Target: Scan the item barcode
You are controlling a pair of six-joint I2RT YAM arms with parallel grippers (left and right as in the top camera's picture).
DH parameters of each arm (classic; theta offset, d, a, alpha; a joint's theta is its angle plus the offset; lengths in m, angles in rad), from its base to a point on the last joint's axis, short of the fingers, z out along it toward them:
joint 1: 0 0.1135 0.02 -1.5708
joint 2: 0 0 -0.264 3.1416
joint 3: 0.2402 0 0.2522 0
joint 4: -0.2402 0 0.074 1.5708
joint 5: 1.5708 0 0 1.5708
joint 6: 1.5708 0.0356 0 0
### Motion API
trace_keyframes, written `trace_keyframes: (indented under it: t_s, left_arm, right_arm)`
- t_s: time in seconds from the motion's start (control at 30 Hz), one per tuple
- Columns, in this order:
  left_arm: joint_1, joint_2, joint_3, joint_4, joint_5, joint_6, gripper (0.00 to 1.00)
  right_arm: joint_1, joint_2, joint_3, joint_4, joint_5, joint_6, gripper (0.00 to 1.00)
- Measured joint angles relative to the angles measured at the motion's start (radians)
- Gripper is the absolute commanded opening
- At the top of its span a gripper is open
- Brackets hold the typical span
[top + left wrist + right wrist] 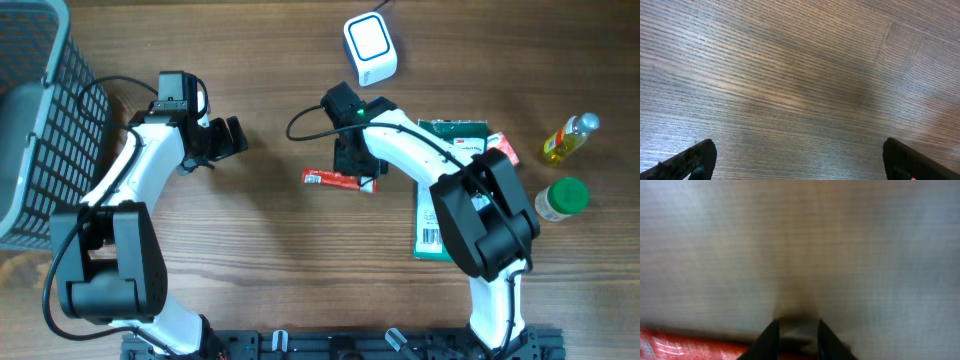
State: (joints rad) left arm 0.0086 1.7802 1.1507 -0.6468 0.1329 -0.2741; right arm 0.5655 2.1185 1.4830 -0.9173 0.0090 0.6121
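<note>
The right gripper (352, 168) hung over mid-tabletop (260, 250), with a white scanner (370, 48) beyond it and a green box (445, 215), a bottle (570, 138) and a jar (560, 198) to its right. The packet (330, 179), red and flat, lay beneath it. Its jaws stood narrow at the packet's end; whether they gripped it I could not tell. The left gripper (230, 136) stood wide open, well apart.

A brown wooden surface (260, 260) fills every view, its fine grain running in long straight lines. The light is even, leaving only soft, blurred shadows on the wood. The left wrist view shows a faint seam (883, 42) in the veneer.
</note>
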Motion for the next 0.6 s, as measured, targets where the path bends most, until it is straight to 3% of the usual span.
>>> trace_keyframes:
  t_s: [0.1, 0.23, 0.5, 0.6]
  left_arm:
    - [0.000, 0.000, 0.000, 0.000, 0.000, 0.000, 1.00]
    - [0.000, 0.000, 0.000, 0.000, 0.000, 0.000, 1.00]
    - [0.000, 0.000, 0.000, 0.000, 0.000, 0.000, 1.00]
    - [0.000, 0.000, 0.000, 0.000, 0.000, 0.000, 1.00]
  right_arm:
    - [-0.004, 0.000, -0.004, -0.131, -0.111, -0.060, 0.19]
    - [-0.022, 0.004, 0.023, -0.270, -0.200, -0.179, 0.23]
    - [-0.024, -0.003, 0.095, -0.278, -0.289, -0.344, 0.28]
    - [-0.005, -0.004, 0.058, -0.221, -0.302, -0.370, 0.37]
